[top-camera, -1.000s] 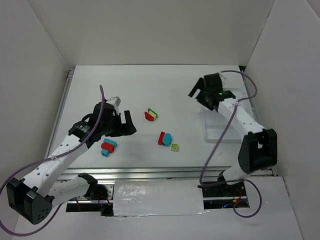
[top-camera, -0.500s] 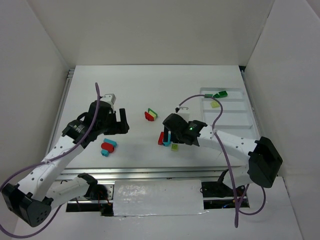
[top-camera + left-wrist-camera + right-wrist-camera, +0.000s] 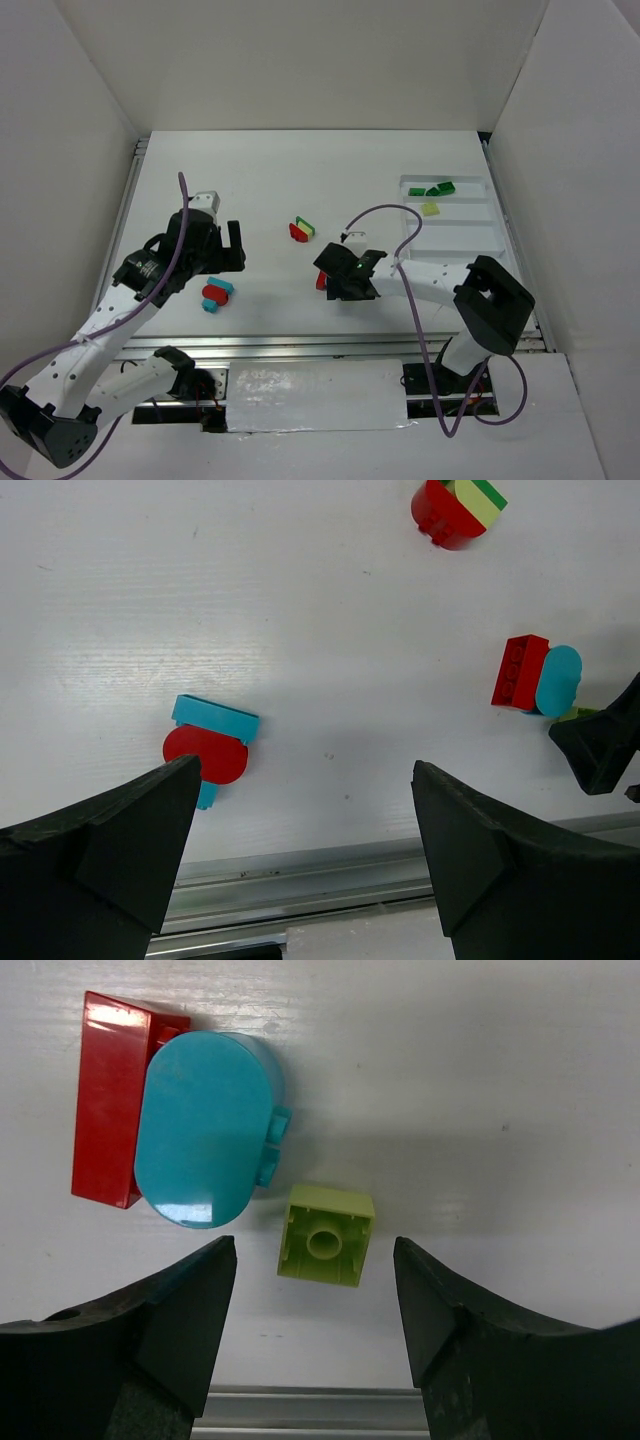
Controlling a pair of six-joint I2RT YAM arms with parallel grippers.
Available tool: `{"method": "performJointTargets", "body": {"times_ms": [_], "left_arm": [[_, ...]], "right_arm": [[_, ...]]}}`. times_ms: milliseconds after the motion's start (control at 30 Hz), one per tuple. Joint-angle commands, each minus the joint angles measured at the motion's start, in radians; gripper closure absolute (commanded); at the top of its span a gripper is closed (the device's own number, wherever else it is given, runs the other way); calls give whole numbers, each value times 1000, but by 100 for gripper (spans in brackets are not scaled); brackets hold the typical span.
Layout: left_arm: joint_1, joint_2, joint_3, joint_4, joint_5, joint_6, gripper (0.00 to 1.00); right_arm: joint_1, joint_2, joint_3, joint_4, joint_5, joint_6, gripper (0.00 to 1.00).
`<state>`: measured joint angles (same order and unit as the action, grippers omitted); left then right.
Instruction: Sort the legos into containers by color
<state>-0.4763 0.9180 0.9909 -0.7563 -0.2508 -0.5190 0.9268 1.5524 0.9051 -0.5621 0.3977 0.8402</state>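
1. The white tray: four long compartments. Dark green legos are kept in the farthest compartment, and one yellow-green lego in the next.
2. The right gripper: placed left of the tray, fingers spread. A yellow-green brick is framed between them, hollow side up and untouched. A red brick with a cyan oval piece against it is found on the brick's side away from the tray.
3. The striped cluster of red, yellow-green and green: loose, farther left of the tray.
4. The left gripper: farthest from the tray, fingers wide apart, nothing held. A red-and-cyan cluster is seen beneath it.
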Motion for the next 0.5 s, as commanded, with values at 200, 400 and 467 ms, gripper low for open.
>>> {"method": "performJointTargets", "body": {"times_ms": [200, 400, 467], "left_arm": [[-1, -22, -14, 29, -4, 36, 1], [1, -11, -12, 29, -2, 37, 0], [1, -13, -14, 29, -1, 39, 1]], "right_arm": [[-5, 58, -12, 79, -7, 16, 46], [-6, 43, -34, 76, 6, 28, 66], [-8, 26, -40, 61, 16, 36, 79]]}}
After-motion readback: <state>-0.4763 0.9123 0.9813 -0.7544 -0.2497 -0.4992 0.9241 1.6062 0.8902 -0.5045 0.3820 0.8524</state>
